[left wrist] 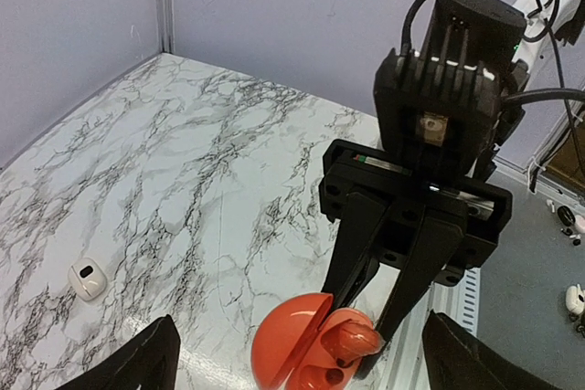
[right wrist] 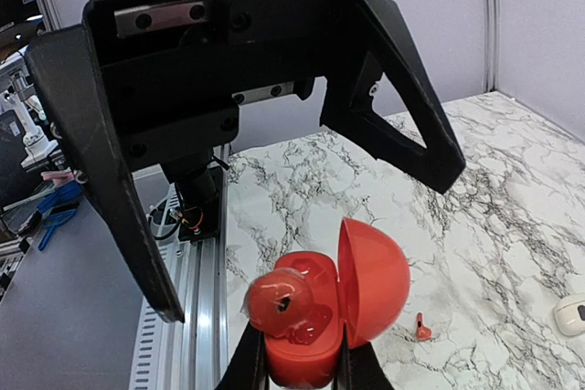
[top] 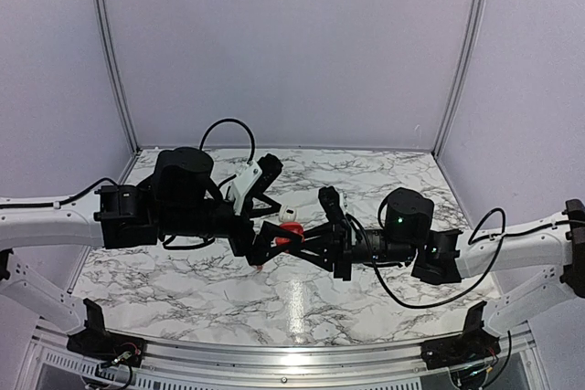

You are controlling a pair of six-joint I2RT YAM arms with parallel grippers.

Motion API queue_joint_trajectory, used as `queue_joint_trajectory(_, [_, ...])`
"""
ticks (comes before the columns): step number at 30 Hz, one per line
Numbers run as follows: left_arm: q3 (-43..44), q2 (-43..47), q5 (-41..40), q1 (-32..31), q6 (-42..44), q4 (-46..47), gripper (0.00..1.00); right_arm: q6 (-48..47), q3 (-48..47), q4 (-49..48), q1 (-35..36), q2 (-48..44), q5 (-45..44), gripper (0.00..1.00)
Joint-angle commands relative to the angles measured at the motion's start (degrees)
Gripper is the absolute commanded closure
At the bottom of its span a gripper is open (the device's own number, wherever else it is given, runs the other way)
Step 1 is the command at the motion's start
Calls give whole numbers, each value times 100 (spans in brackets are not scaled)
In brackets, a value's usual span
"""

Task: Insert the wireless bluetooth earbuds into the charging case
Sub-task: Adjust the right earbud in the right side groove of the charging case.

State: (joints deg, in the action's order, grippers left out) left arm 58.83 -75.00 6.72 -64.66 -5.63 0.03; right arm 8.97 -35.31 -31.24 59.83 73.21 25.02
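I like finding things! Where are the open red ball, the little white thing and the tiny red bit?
Open red ball (right wrist: 379, 271): right wrist view, on its raised lid.
Little white thing (left wrist: 87, 280): left wrist view, on its top.
Tiny red bit (right wrist: 420, 327): right wrist view, on its middle.

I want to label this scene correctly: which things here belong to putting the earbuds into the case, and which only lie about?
In the job:
- open red case, held in the right gripper
- red earbud, at the case's well

Lying about:
- white pebble-shaped thing, untouched
- tiny red piece, too small to identify
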Motion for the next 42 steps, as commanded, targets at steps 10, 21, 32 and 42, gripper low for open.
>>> queue_joint_trajectory(10, [53,26,-234,119,-147,159,9,-45,-59,-83,10,-66,198,100])
queue_joint_trajectory(21, [-51,24,66,138,-55,216,10,1,-59,-154,11,-61,320,100])
queue_joint_trajectory(32, [-166,202,-223,158,-80,248,10,-69,-27,-56,2,-112,212,100])
queue_joint_trajectory(42, [-115,27,-1099,731,109,-1685,10,215,703,348,-840,-961,-90,100])
